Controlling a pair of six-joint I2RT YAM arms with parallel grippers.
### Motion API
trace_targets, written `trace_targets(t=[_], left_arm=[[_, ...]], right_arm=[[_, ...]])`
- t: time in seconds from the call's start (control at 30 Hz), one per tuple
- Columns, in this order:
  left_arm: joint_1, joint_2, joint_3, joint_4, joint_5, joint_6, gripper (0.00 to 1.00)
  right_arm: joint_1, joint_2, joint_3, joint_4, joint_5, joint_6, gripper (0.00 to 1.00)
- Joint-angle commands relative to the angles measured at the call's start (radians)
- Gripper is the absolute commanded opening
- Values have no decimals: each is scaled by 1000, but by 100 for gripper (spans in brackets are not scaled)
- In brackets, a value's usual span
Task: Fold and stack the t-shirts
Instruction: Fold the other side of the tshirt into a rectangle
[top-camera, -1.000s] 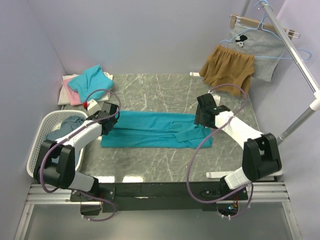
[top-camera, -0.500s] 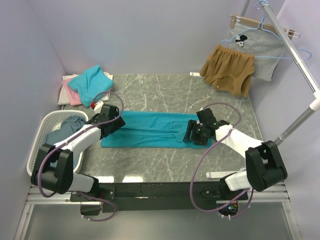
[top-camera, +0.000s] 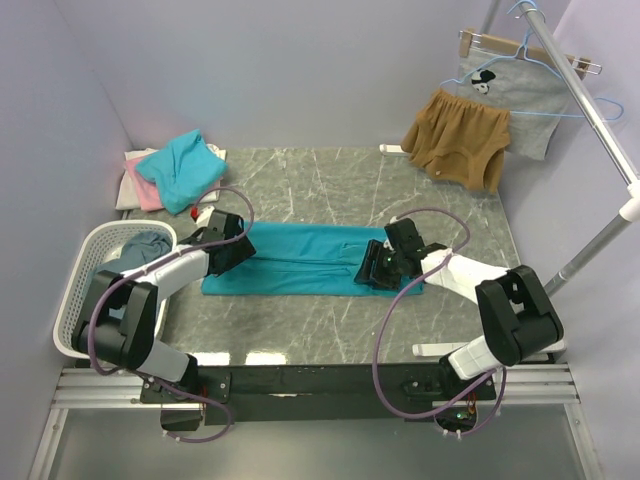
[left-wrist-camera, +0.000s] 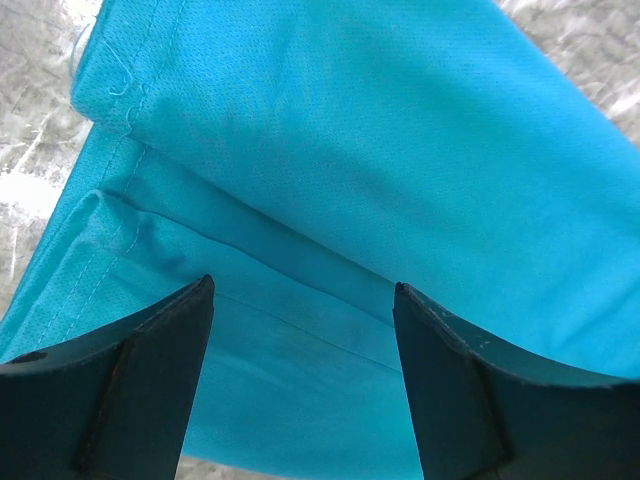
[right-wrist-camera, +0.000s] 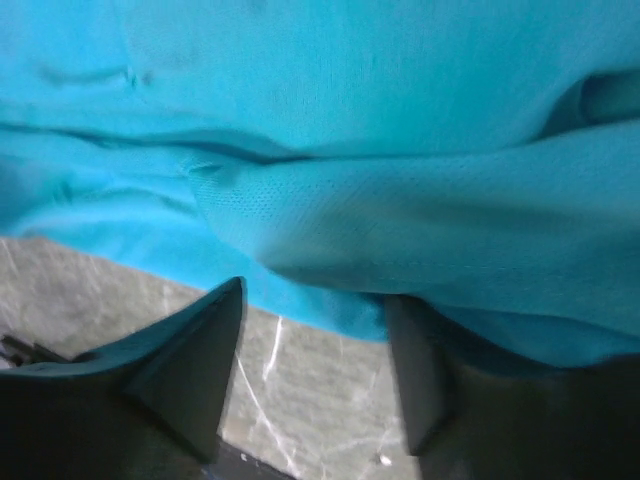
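A teal t-shirt (top-camera: 300, 258) lies folded into a long band across the middle of the marble table (top-camera: 340, 190). My left gripper (top-camera: 232, 255) is low over its left end. In the left wrist view it (left-wrist-camera: 302, 290) is open, with the layered teal cloth (left-wrist-camera: 350, 150) showing between the fingers. My right gripper (top-camera: 375, 268) is at the shirt's right end, near the bunched sleeve. In the right wrist view it (right-wrist-camera: 315, 295) is open, with the shirt's hem (right-wrist-camera: 400, 200) at the fingertips and bare table in the gap. More t-shirts (top-camera: 180, 168), teal over pink and white, are piled at the back left.
A white laundry basket (top-camera: 75, 280) with a slate-blue garment (top-camera: 140, 250) stands at the left edge. Tan-brown shorts (top-camera: 455, 140) and a grey printed garment (top-camera: 510, 100) hang from the rail (top-camera: 590, 110) at the back right. Purple walls close in the sides and back.
The right gripper has come down and leftwards onto the shirt's right end, and its jaws have narrowed a little. The left gripper has slid right onto the shirt's left end.
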Motion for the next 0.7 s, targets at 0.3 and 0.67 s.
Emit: trace_targets(t=[0.3, 0.67], left_arm=[[-6, 55, 71, 10, -20, 23, 77], [-6, 91, 86, 13, -14, 37, 77]], right_arm=[[6, 9, 77, 37, 82, -38, 19], [5, 165, 348, -50, 154, -107, 10]])
